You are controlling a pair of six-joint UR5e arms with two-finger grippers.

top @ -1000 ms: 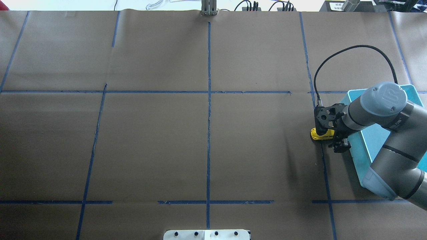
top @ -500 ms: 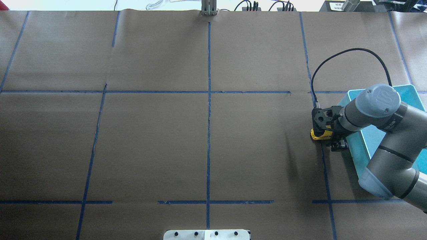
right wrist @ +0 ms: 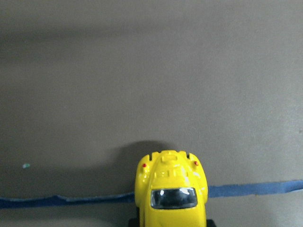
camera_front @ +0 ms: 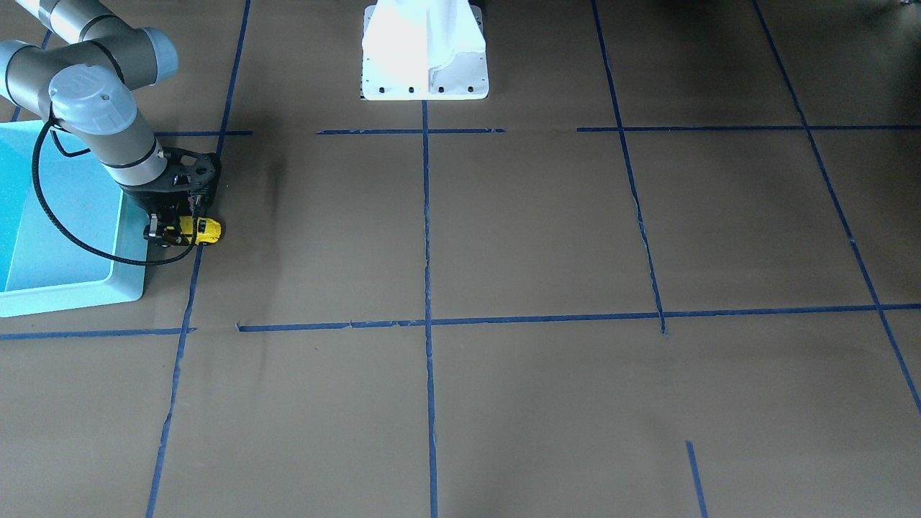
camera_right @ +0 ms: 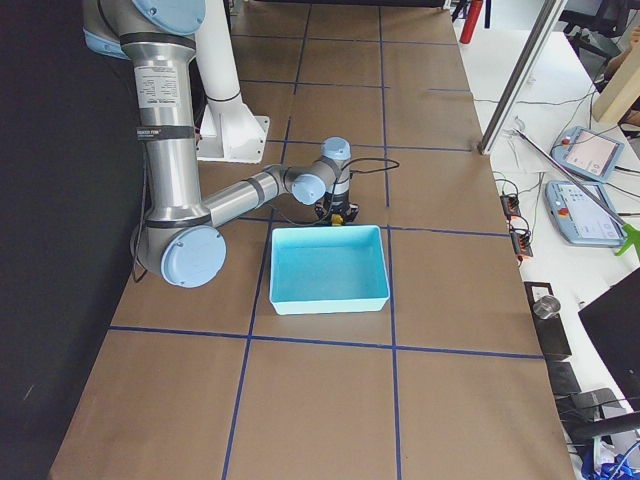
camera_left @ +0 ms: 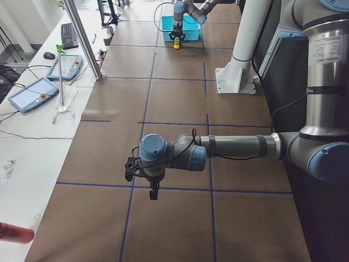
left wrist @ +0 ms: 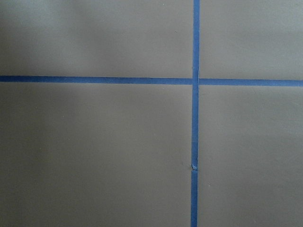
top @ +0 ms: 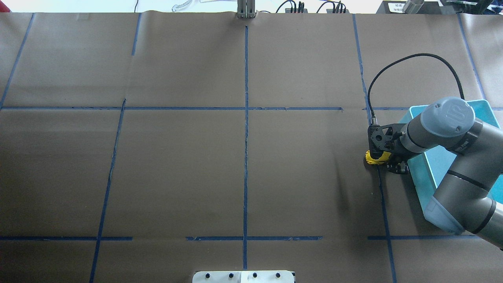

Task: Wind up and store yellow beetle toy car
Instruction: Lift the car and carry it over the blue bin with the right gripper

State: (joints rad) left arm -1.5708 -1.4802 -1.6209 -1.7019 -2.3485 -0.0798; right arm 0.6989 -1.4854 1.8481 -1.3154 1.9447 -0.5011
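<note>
The yellow beetle toy car (top: 375,158) stands on the brown paper just left of the turquoise bin (top: 484,105). It also shows in the front view (camera_front: 205,230) and in the right wrist view (right wrist: 171,189), low and centred on a blue tape line. My right gripper (top: 387,161) is down over the car's bin-side end, its jaws close against the car's sides, shut on it. The same gripper shows in the front view (camera_front: 173,232). My left gripper (camera_left: 154,191) hangs over bare paper far from the car, and I cannot tell whether it is open or shut.
The bin's rim (camera_front: 72,295) lies close beside the right wrist. A black cable (top: 412,59) loops above that wrist. The white robot base (camera_front: 424,65) sits at the table's near edge. Blue tape lines (left wrist: 195,118) cross the paper.
The right wrist has edged a little left and lower over the car. Its visible finger has come in against the car's side, and less of the car shows from above.
</note>
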